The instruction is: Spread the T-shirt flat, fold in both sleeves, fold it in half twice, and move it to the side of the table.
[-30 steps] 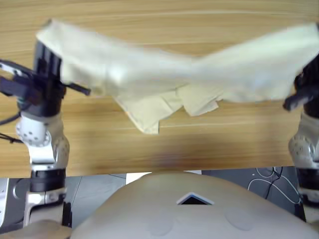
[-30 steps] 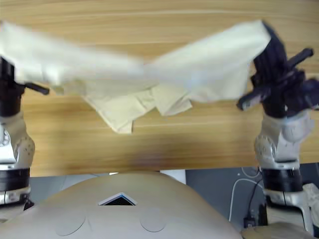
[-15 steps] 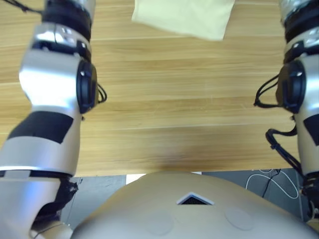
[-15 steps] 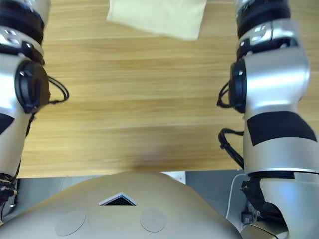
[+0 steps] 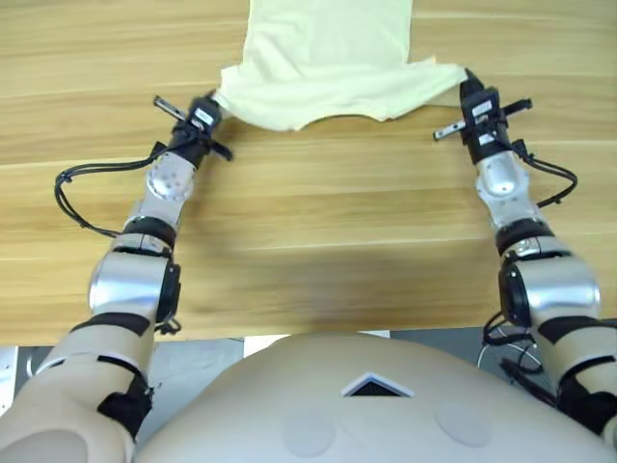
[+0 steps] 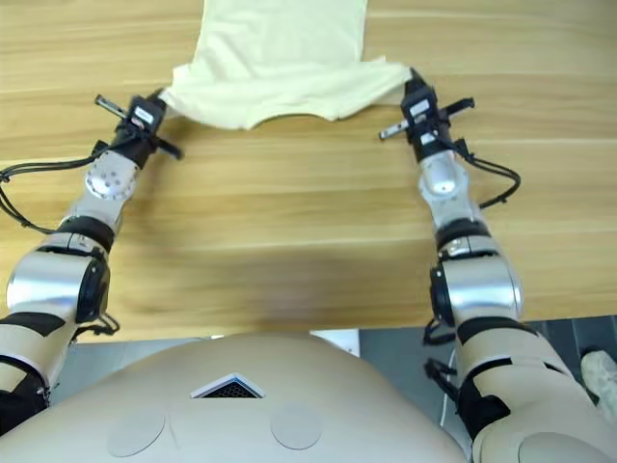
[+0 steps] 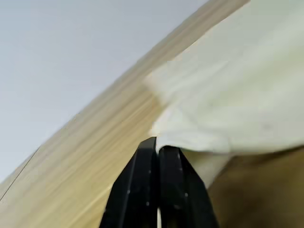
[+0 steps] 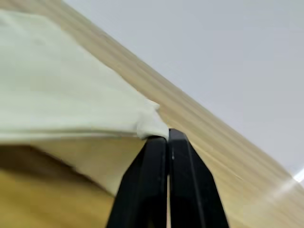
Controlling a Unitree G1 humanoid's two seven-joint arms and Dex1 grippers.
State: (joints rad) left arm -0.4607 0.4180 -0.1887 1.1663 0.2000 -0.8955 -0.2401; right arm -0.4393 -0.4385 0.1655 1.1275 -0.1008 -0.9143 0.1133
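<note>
Fingers of the left gripper are pressed together on one near corner of the T-shirt, in the upper left of the left eye view. Those of the right gripper are pressed together on the other near corner, in the upper right. Both arms are stretched far forward and nearly straight over the table, rising from the lower corners of the frame toward the cloth, wrists low to the wood, with black cables looping beside each forearm. The head views take in the whole spread: one pale yellow T-shirt lying along the upper middle of the frame, wider at its near edge between the two grippers than farther up, its far part cut off by the top edge. The wrist views give the close detail instead. In the left wrist view the two black fingers of the left gripper meet with no gap, a fold of the cloth's edge caught at their tips. The right wrist view shows the same of the right gripper, with the cloth beside the tips standing slightly off the wood and shadow beneath it. Count: one shirt, two arms, two grippers, each holding one corner.
</note>
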